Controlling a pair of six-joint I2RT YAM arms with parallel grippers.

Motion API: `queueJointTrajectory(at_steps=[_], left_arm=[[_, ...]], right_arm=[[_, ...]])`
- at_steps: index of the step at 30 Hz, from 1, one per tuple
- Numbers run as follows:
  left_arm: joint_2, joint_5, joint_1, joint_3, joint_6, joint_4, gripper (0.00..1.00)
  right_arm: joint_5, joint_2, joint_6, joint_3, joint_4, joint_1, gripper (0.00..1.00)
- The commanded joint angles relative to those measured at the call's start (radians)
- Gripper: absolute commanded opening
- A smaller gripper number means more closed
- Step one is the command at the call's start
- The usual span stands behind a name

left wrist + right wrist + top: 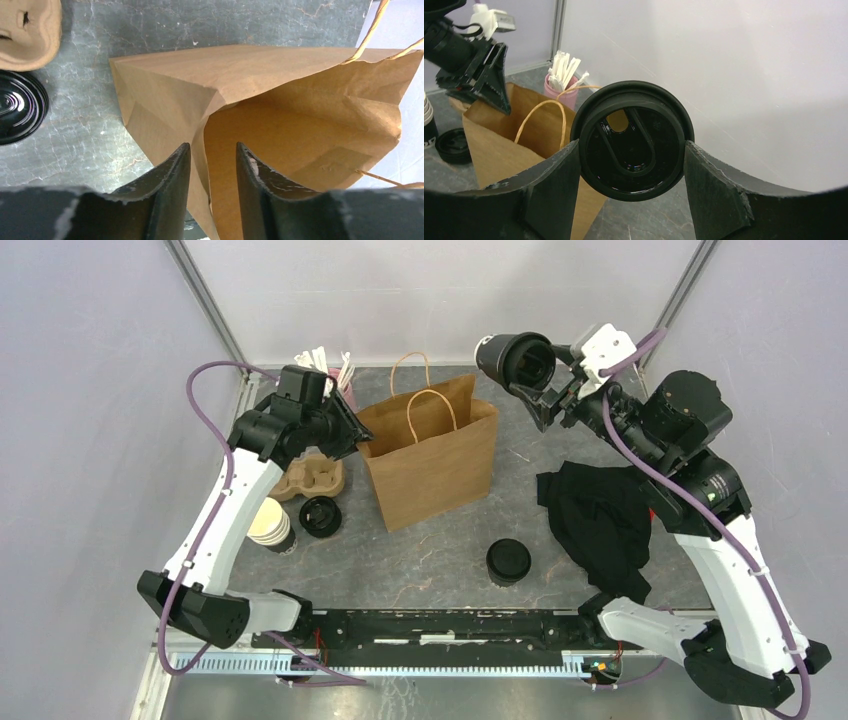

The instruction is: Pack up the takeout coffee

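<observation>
My right gripper [550,378] is shut on a takeout coffee [515,360], a dark cup with a black lid [631,142]. It holds the cup tipped on its side, up in the air behind the bag's right corner. A second lidded takeout coffee [508,562] stands on the table in front of the bag. The brown paper bag [430,455] stands upright with its mouth open. My left gripper [212,145] straddles the bag's left wall [205,150] at the rim, one finger outside and one inside. Its jaws stand apart, with a gap on the inner side.
Left of the bag lie a cardboard cup carrier [310,478], a loose black lid [320,517] and a stack of unlidded cups [270,525]. A pink cup of white sticks [335,370] stands at the back left. A black cloth [600,520] lies right of the bag.
</observation>
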Motion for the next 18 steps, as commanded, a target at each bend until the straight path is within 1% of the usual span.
queueJointTrajectory(at_steps=[1,3,6,8,9,14,18], left_arm=[[0.0,-0.041,-0.006,-0.009,0.097,0.114,0.38],[-0.019,-0.039,-0.006,-0.034,0.128,0.171,0.26],[-0.047,-0.03,-0.006,-0.066,0.163,0.243,0.11],[-0.072,0.012,-0.005,-0.095,0.203,0.316,0.04],[-0.093,0.03,-0.005,-0.116,0.222,0.354,0.02],[-0.191,0.07,-0.006,-0.255,0.311,0.515,0.02],[-0.296,0.067,-0.005,-0.411,0.364,0.642,0.02]], right_arm=[[-0.055,-0.017,-0.074,0.008,-0.044,-0.001,0.24],[-0.073,-0.015,-0.085,0.014,-0.065,-0.003,0.23],[-0.128,-0.002,-0.099,0.038,-0.111,-0.001,0.22],[-0.167,0.012,-0.106,0.056,-0.145,-0.002,0.22],[-0.181,0.018,-0.11,0.066,-0.164,-0.002,0.21],[-0.233,0.037,-0.101,0.107,-0.217,0.0,0.21],[-0.307,0.049,-0.079,0.12,-0.241,-0.001,0.21]])
